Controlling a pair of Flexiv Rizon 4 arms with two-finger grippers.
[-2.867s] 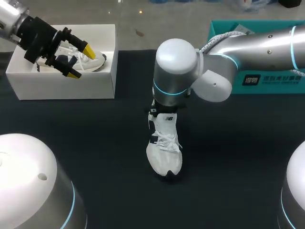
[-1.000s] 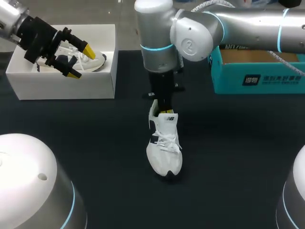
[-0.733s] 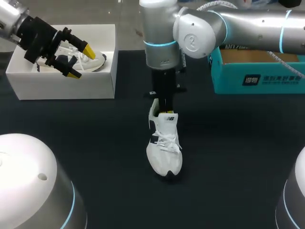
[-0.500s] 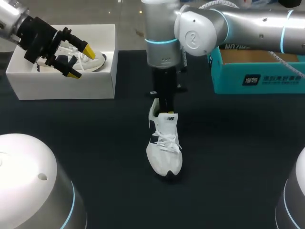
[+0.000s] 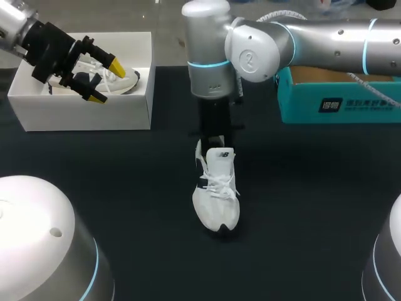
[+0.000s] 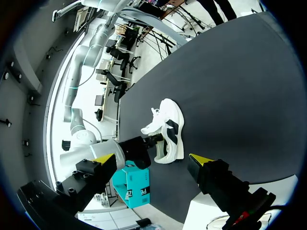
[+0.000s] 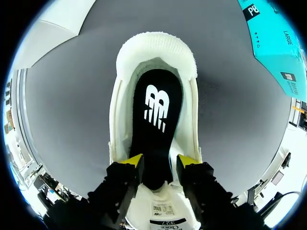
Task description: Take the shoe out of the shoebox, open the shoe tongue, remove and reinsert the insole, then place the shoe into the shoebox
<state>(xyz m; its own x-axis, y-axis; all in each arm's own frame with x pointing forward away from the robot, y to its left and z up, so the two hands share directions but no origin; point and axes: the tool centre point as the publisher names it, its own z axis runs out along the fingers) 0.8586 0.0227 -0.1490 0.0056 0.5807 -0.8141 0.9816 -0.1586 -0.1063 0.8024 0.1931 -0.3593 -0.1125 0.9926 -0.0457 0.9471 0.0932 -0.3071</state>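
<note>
Nearest the robot's side of the black table (image 5: 301, 207) stands the white shoe (image 5: 216, 191), upright on its sole, with its toe pointing toward the robot and its heel away. Its laces (image 5: 218, 184) lie bunched across the instep. Just behind them the tongue (image 7: 165, 211) is turned toward the toe, so its labelled underside shows in the right wrist view. The black insole (image 7: 156, 115) lies inside the shoe, running from the heel cup to under the tongue.

Into the shoe's mouth reaches the right gripper (image 7: 158, 163), pointing straight down at the insole. It is not clamped on the insole but merely over it. From the head view the right arm's upright wrist (image 5: 212, 56) hides the shoe's heel.

Beyond the shoe and off to its right sits a teal box (image 5: 338, 100), and the right arm passes above it. Beyond the shoe and well off to its left is the white shoebox (image 5: 81, 113), with a second shoe (image 5: 122, 80) lying inside. The left gripper (image 5: 105, 80) hovers above that shoe, its fingers spread wide and holding nothing.
</note>
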